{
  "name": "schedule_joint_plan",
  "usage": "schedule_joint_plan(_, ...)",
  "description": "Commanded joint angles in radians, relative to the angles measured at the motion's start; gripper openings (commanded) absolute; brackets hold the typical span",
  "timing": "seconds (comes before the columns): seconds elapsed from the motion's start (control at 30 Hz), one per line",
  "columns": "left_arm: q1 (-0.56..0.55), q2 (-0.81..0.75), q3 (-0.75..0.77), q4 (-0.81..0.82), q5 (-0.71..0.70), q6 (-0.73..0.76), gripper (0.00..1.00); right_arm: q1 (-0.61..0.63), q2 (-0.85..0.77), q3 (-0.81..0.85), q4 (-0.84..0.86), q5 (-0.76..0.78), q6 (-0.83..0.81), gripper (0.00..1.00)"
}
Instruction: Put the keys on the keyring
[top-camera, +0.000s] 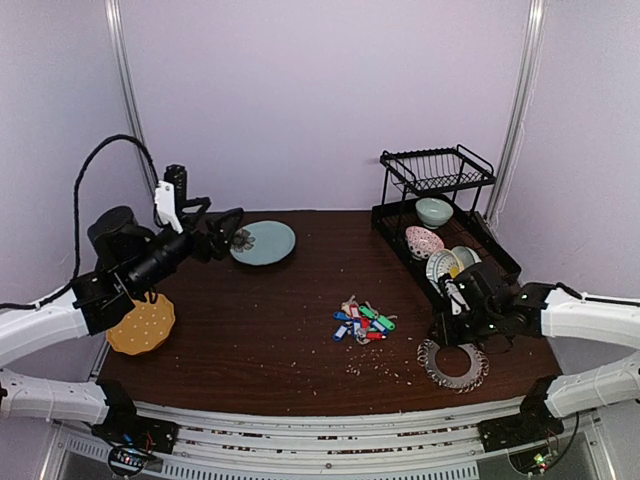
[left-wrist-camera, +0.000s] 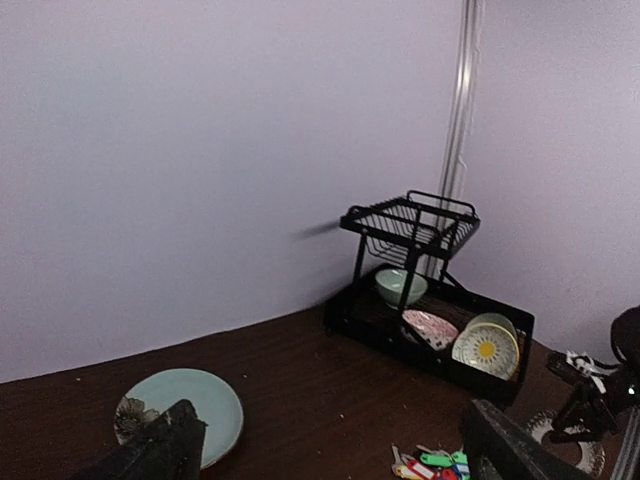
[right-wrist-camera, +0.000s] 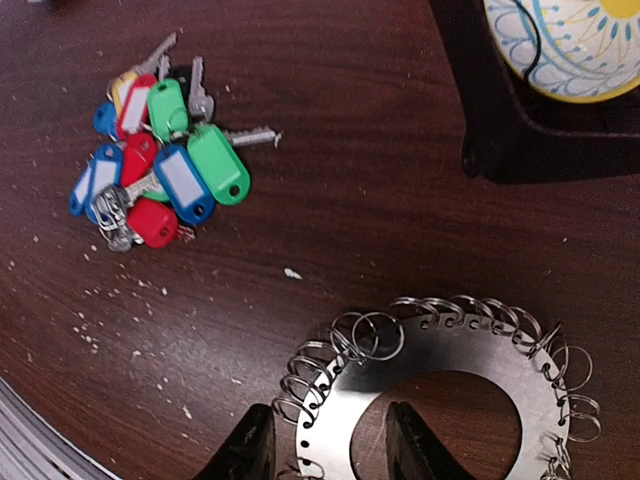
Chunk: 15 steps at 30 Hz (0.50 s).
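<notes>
Keys sit in one loose heap on the tabletop, centre-right: blue, red and green tags tangled with silver blades. They're not on the keyring, which lies flat near the heap but apart from it, to its right and closer to my bases. It's a flat silver band with punched holes, small wire loops fringing the outer edge.

My right end effector is down over the heap-side part of that band, fingers apart and straddling it: one finger outside the rim, the other over the centre hole. A gap shows either side of the band, so nothing is clamped. Can't tell whether the tips touch the wire loops.

My left end effector is up off the tabletop at the far left, fingers spread wide, nothing between them, just beside a pale green plate.

A black dish rack with bowls and plates stands at the far right, close behind my right arm. Also a yellow dotted plate at the near left edge, plus crumbs scattered around the heap.
</notes>
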<state>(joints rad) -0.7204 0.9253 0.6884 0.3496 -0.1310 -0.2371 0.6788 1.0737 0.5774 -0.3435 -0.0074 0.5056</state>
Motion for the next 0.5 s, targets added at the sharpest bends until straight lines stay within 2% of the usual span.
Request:
schedule_joint_plan(0.0, -0.079, 0.118, 0.171, -0.357, 0.102, 0.000, 0.92, 0.028, 0.131, 0.097, -0.175, 0.054, -0.011, 0.41)
schedule_joint_plan(0.17, -0.098, 0.221, 0.304, -0.544, 0.153, 0.050, 0.91, 0.029, 0.264, 0.166, -0.187, 0.108, -0.077, 0.41)
schedule_joint_plan(0.33, -0.100, 0.234, 0.320, -0.549, 0.144, 0.107, 0.92, 0.028, 0.328, 0.201, -0.168, 0.066, -0.121, 0.24)
schedule_joint_plan(0.47, -0.099, 0.227, 0.312, -0.517, 0.142, 0.137, 0.92, 0.025, 0.344, 0.196, -0.169, 0.072, -0.130, 0.23)
